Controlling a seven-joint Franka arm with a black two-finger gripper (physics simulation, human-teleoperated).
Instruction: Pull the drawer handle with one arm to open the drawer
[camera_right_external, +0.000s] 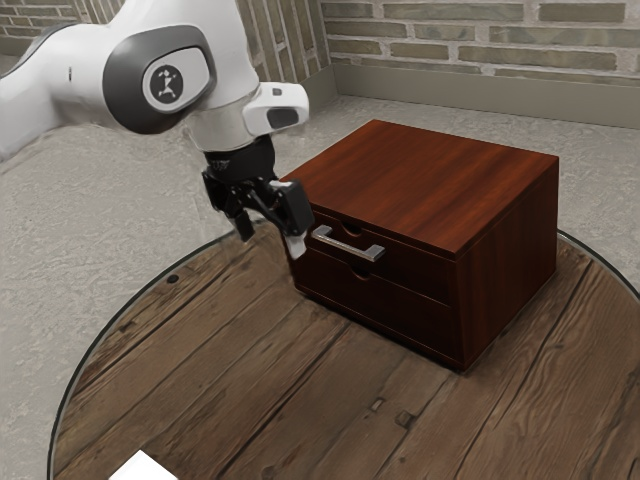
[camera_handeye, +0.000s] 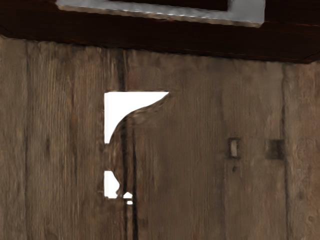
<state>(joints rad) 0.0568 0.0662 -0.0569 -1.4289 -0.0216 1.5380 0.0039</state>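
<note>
The exterior view takes in the whole cabinet (camera_right_external: 430, 190), a dark red-brown wooden box with two drawer fronts stacked one above the other, standing on the round plank tabletop (camera_right_external: 300, 400). The drawer handle (camera_right_external: 348, 243) is a pale metal bar standing off the upper drawer (camera_right_external: 400, 258) on two short legs, near the cabinet's top edge. The hand (camera_right_external: 270, 240) hangs just beside the end of the handle farther from the cabinet's side wall, its two fingers spread apart and gripping nothing; one finger (camera_right_external: 296, 243) nearly touches that end of the bar.

The wrist view looks down along the cabinet's front instead: the drawer handle (camera_handeye: 150, 12) shows as a grey strip against the dark drawer front, with the tabletop (camera_handeye: 210, 125) and its plank seams below the cabinet and an odd white patch (camera_handeye: 117, 105) on the wood.
</note>
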